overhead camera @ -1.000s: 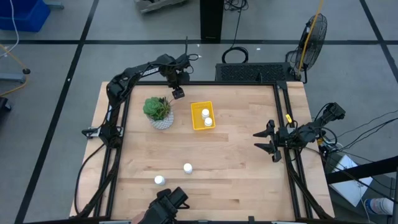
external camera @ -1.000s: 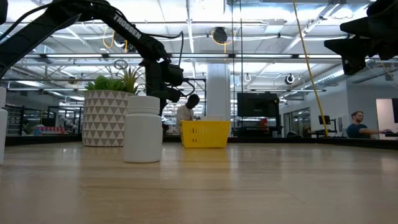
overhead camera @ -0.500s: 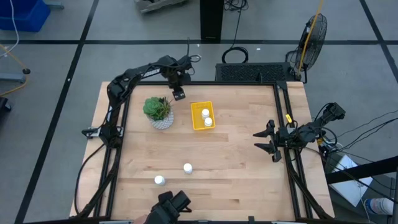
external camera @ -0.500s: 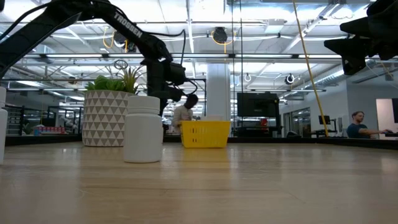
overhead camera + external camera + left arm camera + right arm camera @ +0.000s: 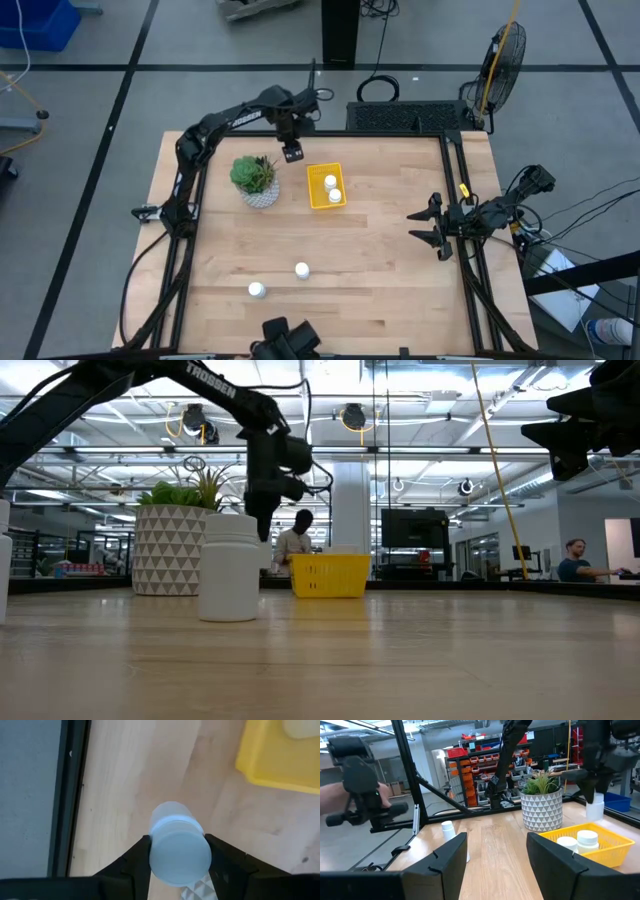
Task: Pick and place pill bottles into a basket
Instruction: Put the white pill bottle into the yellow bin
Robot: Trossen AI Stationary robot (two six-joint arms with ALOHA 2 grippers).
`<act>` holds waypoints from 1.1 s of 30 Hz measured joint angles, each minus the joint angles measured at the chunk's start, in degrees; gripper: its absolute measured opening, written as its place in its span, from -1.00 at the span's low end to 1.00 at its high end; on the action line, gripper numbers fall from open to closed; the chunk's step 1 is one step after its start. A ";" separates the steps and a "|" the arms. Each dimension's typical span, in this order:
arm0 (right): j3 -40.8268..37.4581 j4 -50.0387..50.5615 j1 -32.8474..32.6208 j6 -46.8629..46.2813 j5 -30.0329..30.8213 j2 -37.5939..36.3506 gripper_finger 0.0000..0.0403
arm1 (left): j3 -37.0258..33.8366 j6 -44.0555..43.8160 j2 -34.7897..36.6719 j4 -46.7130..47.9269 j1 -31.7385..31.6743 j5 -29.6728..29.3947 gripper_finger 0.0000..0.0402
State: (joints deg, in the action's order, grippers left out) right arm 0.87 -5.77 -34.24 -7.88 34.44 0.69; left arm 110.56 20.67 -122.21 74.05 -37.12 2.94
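Observation:
My left gripper [image 5: 292,152] is shut on a white pill bottle [image 5: 177,845] above the table's far edge, between the plant and the yellow basket [image 5: 326,186]. The basket's corner shows in the left wrist view [image 5: 280,760]. Two bottles [image 5: 332,188] stand in the basket. Two more stand on the table near the front, one [image 5: 302,269] to the right of the other [image 5: 257,290]. My right gripper [image 5: 430,225] is open and empty at the table's right side. My left gripper pinches the bottle's round sides [image 5: 156,854] between its two fingers, which come from above and point down. The bottle hangs upright below the fingers [image 5: 594,806], lifted clear of the table.
A green succulent in a patterned whitish pot [image 5: 255,180] stands left of the basket, close to my left gripper. A person's hand holds a dark device [image 5: 288,340] at the table's near edge. Bare wood lies between the basket and the front bottles.
My left gripper has carried the bottle a little toward the table's right edge, closer to the basket, and a little up. The dark device at the near edge has shifted toward the right.

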 joint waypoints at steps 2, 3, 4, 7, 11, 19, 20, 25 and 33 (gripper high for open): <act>0.02 0.00 0.01 0.00 0.00 0.00 -0.02 | 1.98 -0.33 -0.01 1.90 0.68 -0.04 -0.18; -0.01 -0.01 0.02 0.00 0.00 0.00 -0.02 | 3.07 -0.76 -0.04 2.95 1.11 -0.03 -0.18; -0.01 -0.01 0.00 0.00 0.00 0.01 -0.02 | 4.18 -1.03 -0.04 4.02 1.53 -0.14 -0.18; 0.02 0.00 0.00 0.00 0.00 0.00 -0.02 | 7.46 -1.78 -0.02 7.54 3.09 -1.95 -0.18; 0.00 0.01 0.01 0.00 0.00 0.01 -0.02 | 11.67 -2.59 -0.02 10.82 5.59 -2.97 -0.18; 0.00 -0.01 0.00 0.00 0.00 0.00 -0.02 | 16.84 -4.99 -0.02 14.39 10.57 -3.06 -0.18; -0.01 -0.01 0.01 0.00 0.00 0.02 -0.02 | 16.94 -5.47 -0.02 14.94 11.27 -3.10 -0.18; 0.02 -0.01 0.01 0.00 0.00 0.01 -0.02 | 16.96 -6.80 -0.02 15.38 14.93 -2.97 -0.18; 0.00 -0.01 0.02 0.00 0.00 0.00 -0.02 | 16.96 -9.49 -0.02 14.01 19.06 -2.97 -0.17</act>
State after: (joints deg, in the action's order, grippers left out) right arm 0.87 -5.78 -34.22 -7.88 34.44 0.69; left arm 127.52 11.17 -122.23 88.06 -18.07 -0.03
